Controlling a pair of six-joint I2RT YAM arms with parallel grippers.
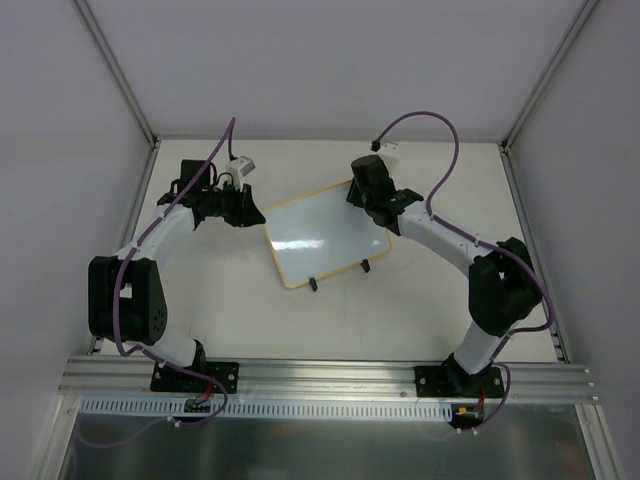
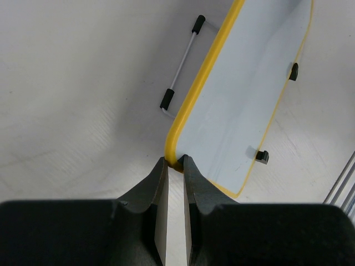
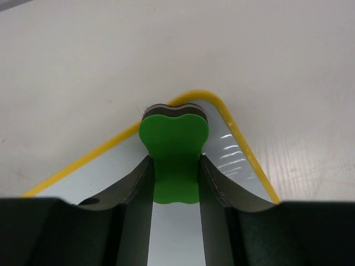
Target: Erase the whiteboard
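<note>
White walls (image 1: 300,60) and metal posts boxed in a pale table (image 1: 420,310), pretty bare setup tbh. Both arms were bolted to a rail (image 1: 330,378) along the table's near edge and reached in toward the middle. The board (image 1: 320,232) lay around mid-table, a bit closer to the far edge than the near one, and sat askew so none of its sides lined up with the table edges. It had a yellow frame and a plain white face with some glare on it. Two little black feet (image 1: 313,284) poked out from the side facing the near edge. The left claw (image 2: 175,160) sat at the board's far-left corner. Its fingers were drawn almost together, with the rounded frame corner caught right between the tips. From that wrist cam a thin wire stand (image 2: 183,64) with black end caps lay on the table just beside the board's long side. I couldn't tell if it touched the frame. The right claw (image 3: 175,158) was over at the board's far-right corner, clamped on a green eraser (image 3: 173,138) with a dark layer behind it. The eraser's end stuck out past the fingertips and sat right in that corner, overlapping the top of the frame. The two claws were well apart, one at each far corner.
</note>
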